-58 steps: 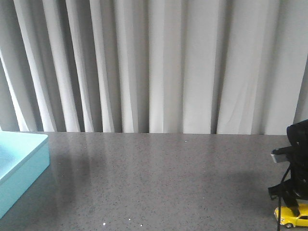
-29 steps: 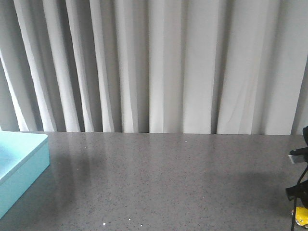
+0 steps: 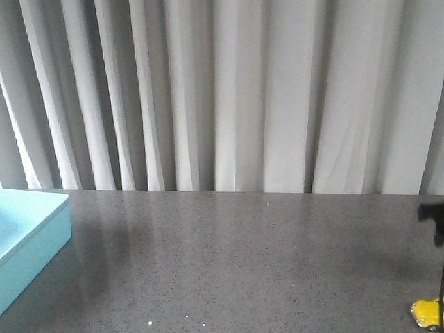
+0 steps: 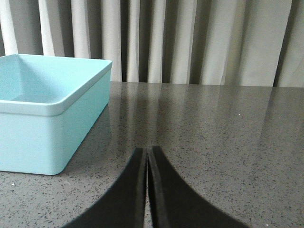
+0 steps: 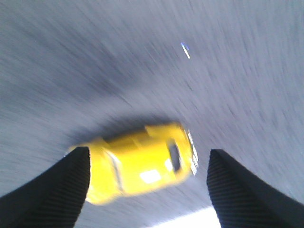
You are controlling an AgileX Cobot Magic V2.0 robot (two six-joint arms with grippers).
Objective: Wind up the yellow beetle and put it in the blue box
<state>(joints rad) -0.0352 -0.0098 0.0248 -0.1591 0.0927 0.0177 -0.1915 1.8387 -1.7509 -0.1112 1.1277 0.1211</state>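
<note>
Right wrist view: wide-spread right gripper (image 5: 148, 190) straddles small glossy yellow toy beetle (image 5: 137, 164), seemingly light, slippery, best pinched across its doors.

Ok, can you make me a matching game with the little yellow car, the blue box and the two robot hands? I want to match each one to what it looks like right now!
Things:
1. yellow beetle
2. blue box
3. left gripper
4. right gripper

States:
A. fingers pressed together, holding nothing
B. fingers spread wide apart, one on each side of the toy
C. on the grey table between two black fingers
D. at the left edge of the table, nothing visible inside

Pairs: 1-C, 2-D, 3-A, 4-B
</note>
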